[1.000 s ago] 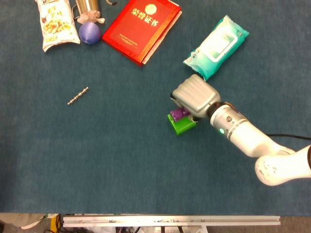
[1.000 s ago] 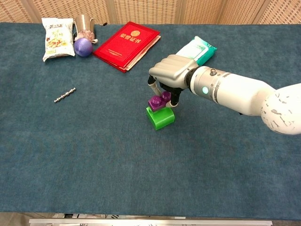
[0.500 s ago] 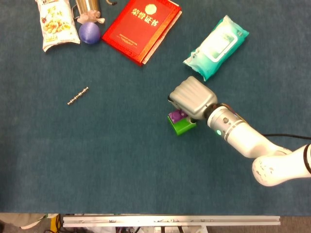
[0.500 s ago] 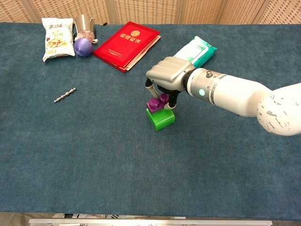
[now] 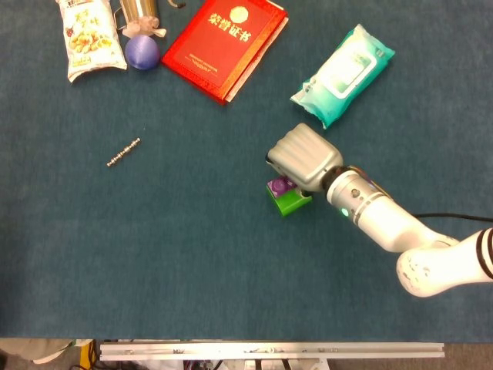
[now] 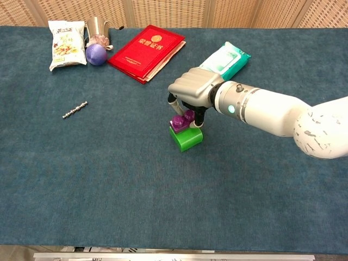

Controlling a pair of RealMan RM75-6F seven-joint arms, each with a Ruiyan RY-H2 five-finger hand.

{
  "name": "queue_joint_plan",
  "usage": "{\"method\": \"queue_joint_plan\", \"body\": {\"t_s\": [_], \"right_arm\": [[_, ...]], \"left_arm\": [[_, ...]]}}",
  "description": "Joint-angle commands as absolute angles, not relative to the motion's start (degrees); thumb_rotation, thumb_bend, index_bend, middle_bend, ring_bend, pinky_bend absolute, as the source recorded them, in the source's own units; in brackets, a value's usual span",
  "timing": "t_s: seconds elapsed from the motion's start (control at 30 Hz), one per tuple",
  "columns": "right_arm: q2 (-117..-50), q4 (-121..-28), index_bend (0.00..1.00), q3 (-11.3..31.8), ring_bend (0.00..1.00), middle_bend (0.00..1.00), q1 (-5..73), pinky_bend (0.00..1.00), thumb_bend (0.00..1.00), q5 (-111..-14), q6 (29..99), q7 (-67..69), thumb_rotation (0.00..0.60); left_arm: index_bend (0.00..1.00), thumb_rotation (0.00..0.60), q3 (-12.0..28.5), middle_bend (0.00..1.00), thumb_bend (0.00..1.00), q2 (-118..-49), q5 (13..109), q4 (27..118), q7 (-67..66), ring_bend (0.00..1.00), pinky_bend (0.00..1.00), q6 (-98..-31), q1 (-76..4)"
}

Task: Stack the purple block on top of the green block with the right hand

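**Purple block lowered onto the green block**

Since a second ago, the right hand [image 6: 193, 95] has come down and shifted slightly toward the robot's left, bringing the purple block [image 6: 182, 120] from just above the green block [image 6: 186, 137] to rest on its top face. In the chest view the fingers [image 6: 172, 103] reach down around the purple block and hold it on both sides; it sits a little tilted and toward the far-left part of the green block's top. In the head view the back of the hand [image 5: 304, 156] covers most of the purple block [image 5: 279, 186], with the green block [image 5: 291, 202] showing below it.

The blue table cloth [image 6: 109, 179] spreads under everything. Beyond the hand and to its left lies the red booklet [image 6: 148, 44]; directly beyond it, near the wrist, lies the teal wipes pack [image 6: 228, 57]. Far to the hand's left sit the snack bag [image 6: 66, 43], the metal cup [image 6: 97, 27] and the purple ball [image 6: 96, 54] together. Nearer, well apart on the left, lies the small metal chain [image 6: 75, 110].

The left hand appears in neither view.
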State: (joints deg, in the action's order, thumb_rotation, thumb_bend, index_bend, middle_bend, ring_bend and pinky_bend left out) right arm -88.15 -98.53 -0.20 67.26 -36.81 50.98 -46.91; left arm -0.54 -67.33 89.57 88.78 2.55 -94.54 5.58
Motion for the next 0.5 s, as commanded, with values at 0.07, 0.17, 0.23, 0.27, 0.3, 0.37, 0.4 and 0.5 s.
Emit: {"method": "queue_joint_plan", "body": {"t_s": [0.07, 0.17, 0.23, 0.27, 0.3, 0.37, 0.4, 0.5], "right_arm": [[-88.4, -98.4, 0.7, -0.5, 0.93, 0.88, 67.4, 1.0, 0.27, -36.7, 51.1, -47.0, 0.6], [-88.6, -98.4, 0.7, -0.7, 0.93, 0.88, 67.4, 1.0, 0.27, -36.6, 51.4, -47.2, 0.6], [-88.7, -98.4, 0.7, -0.8, 0.93, 0.88, 67.5, 1.0, 0.27, -36.6, 51.6, -47.4, 0.6], [-88.8, -98.4, 0.7, -0.9, 0.93, 0.88, 67.5, 1.0, 0.27, -36.6, 51.8, -47.4, 0.6], [-88.8, -98.3, 0.7, -0.9, 0.93, 0.88, 67.5, 1.0, 0.27, -36.6, 51.9, -47.5, 0.6], [-89.0, -98.3, 0.7, -1.1, 0.93, 0.88, 67.5, 1.0, 0.27, -36.6, 52.0, -47.7, 0.6], [-89.1, -98.2, 0.7, -1.2, 0.93, 0.88, 67.5, 1.0, 0.27, -36.6, 52.1, -47.8, 0.6], [-89.4, -98.1, 0.7, -1.4, 0.93, 0.88, 67.5, 1.0, 0.27, -36.6, 52.2, -48.0, 0.6]], "left_arm": [[0.24, 0.6, -0.5, 0.24, 0.29, -67.4, 89.5, 88.7, 2.6, 0.19, 0.09, -94.5, 5.6], [0.24, 0.6, -0.6, 0.24, 0.29, -67.5, 89.4, 88.5, 2.7, 0.19, 0.09, -94.4, 5.6], [0.24, 0.6, -0.6, 0.24, 0.29, -67.5, 89.4, 88.4, 2.8, 0.19, 0.09, -94.3, 5.6], [0.24, 0.6, -0.6, 0.24, 0.29, -67.5, 89.4, 88.3, 2.8, 0.19, 0.09, -94.3, 5.6], [0.24, 0.6, -0.6, 0.24, 0.29, -67.6, 89.4, 88.3, 2.9, 0.19, 0.09, -94.3, 5.6], [0.24, 0.6, -0.6, 0.24, 0.29, -67.6, 89.4, 88.2, 3.0, 0.19, 0.09, -94.4, 5.7], [0.24, 0.6, -0.6, 0.24, 0.29, -67.7, 89.4, 88.1, 3.0, 0.19, 0.09, -94.4, 5.7], [0.24, 0.6, -0.6, 0.24, 0.29, -67.7, 89.3, 88.0, 3.1, 0.19, 0.09, -94.4, 5.7]]}}
